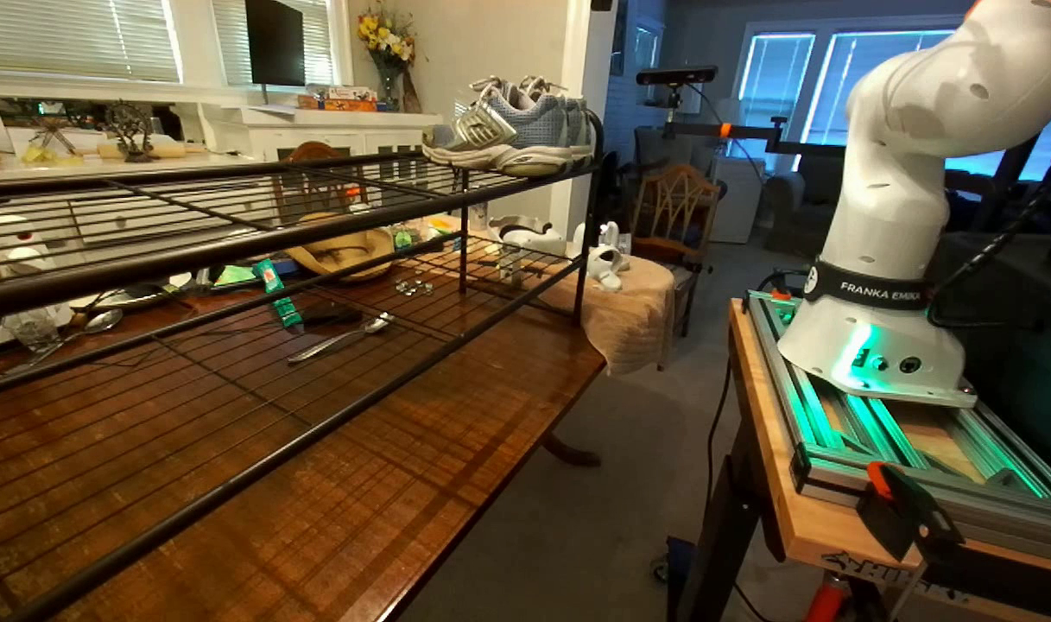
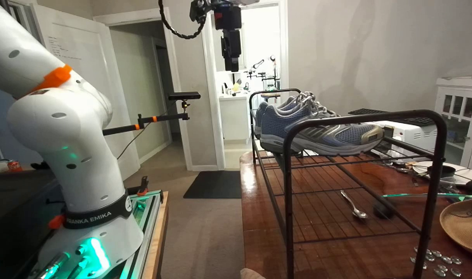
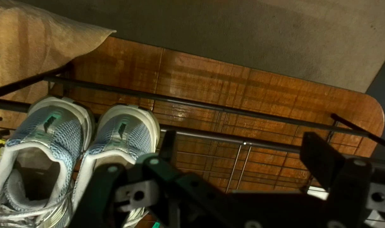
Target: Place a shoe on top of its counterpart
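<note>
Blue-grey mesh lace-up sneaker [image 3: 67, 134] sits upright on top tier of dark metal wire rack [image 2: 288, 193], just beside matching blue-grey counterpart [image 3: 121, 139]. Rack stands on glossy brown wooden bench [image 1: 534, 371]. Black pincer [image 3: 239, 139] hangs higher than rack, fingers spread wide, holding nothing.

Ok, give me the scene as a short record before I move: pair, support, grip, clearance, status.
Pair: in the wrist view, left sneaker and right sneaker, side by side, soles down
Support: both atop the rack, which stands on a wooden table
Grip: claw open, holding nothing
Clearance: claw above both, touching neither
View: right sneaker partly hidden by the claw in the wrist view
Status: not stacked yet
</note>
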`<state>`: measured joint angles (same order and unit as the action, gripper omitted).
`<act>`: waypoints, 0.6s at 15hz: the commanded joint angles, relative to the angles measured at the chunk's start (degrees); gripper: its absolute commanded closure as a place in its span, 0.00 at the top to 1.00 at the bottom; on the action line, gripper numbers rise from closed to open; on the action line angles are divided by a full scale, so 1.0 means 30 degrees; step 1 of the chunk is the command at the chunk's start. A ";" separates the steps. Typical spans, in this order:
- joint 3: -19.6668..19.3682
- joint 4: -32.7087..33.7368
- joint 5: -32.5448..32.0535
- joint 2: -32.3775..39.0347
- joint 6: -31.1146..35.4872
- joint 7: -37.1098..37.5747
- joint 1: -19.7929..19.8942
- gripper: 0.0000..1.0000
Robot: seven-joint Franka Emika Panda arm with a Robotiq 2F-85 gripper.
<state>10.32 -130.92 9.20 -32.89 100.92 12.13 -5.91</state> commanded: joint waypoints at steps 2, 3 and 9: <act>-0.0112 -0.0759 -0.1065 0.0381 0.1928 -0.0404 0.0229 1.00; -0.0171 -0.0951 -0.1383 0.0356 0.2139 -0.0403 0.0296 1.00; -0.0519 -0.1840 -0.2388 0.0216 0.2724 -0.0101 0.0666 1.00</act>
<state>9.22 -134.11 3.05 -31.44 107.02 11.81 -4.35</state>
